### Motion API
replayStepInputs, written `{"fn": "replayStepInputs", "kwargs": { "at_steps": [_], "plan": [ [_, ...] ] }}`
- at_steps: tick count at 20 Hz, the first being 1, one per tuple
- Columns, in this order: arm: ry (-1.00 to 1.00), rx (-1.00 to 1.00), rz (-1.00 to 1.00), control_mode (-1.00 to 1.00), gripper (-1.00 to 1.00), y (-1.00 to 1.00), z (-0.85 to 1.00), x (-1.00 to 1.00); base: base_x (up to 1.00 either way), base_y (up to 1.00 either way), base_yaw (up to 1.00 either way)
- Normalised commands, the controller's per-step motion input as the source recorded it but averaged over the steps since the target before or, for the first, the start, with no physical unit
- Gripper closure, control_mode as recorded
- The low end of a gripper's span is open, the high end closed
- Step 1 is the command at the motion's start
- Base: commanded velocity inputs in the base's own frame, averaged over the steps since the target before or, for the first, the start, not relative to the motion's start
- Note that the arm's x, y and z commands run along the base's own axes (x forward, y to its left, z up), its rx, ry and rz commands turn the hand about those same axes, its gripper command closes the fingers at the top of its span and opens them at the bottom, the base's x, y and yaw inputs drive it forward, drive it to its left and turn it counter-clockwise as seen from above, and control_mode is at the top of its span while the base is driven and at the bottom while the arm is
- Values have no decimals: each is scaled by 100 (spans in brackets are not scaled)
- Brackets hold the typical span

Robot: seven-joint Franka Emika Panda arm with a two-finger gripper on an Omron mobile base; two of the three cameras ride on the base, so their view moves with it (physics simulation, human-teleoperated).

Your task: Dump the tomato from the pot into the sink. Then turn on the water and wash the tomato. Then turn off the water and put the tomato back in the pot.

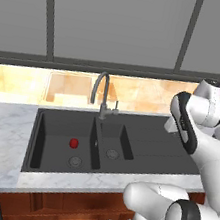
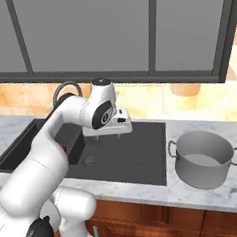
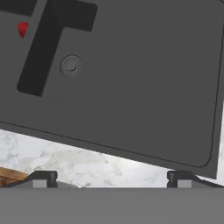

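Note:
The tomato [image 1: 74, 142] is a small red ball lying in the wide left basin of the black sink [image 1: 147, 143], just above that basin's drain. It also peeks out as a red sliver beside the arm [image 2: 64, 149] and at the upper left of the hand view [image 3: 22, 29]. The grey pot [image 2: 203, 157] stands upright on the marble counter right of the sink. My gripper [image 2: 108, 135] hovers over the sink's flat draining section [image 3: 144, 87], open wide [image 3: 111, 178] with nothing between its fingers.
A curved grey faucet [image 1: 102, 93] rises behind the divider between the basins; no water shows. The narrow basin's drain [image 3: 71, 65] lies ahead of the hand. Marble counter [image 1: 0, 139] flanks the sink, with a tan tiled wall behind and wooden cabinets below.

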Motion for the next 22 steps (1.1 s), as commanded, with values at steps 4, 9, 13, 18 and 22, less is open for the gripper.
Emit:
{"fn": "replayStepInputs", "kwargs": {
  "at_steps": [4,9,13,18,22],
  "plan": [
    [0,5,0,-100,-100,49,7,50,0,0,0],
    [0,2,0,-100,-100,43,8,51,0,0,0],
    [-5,8,0,-100,-100,27,1,36,0,0,0],
    [-9,11,0,-100,-100,15,0,28,0,0,0],
    [-10,11,0,-100,-100,15,0,26,0,0,0]
  ]
}}
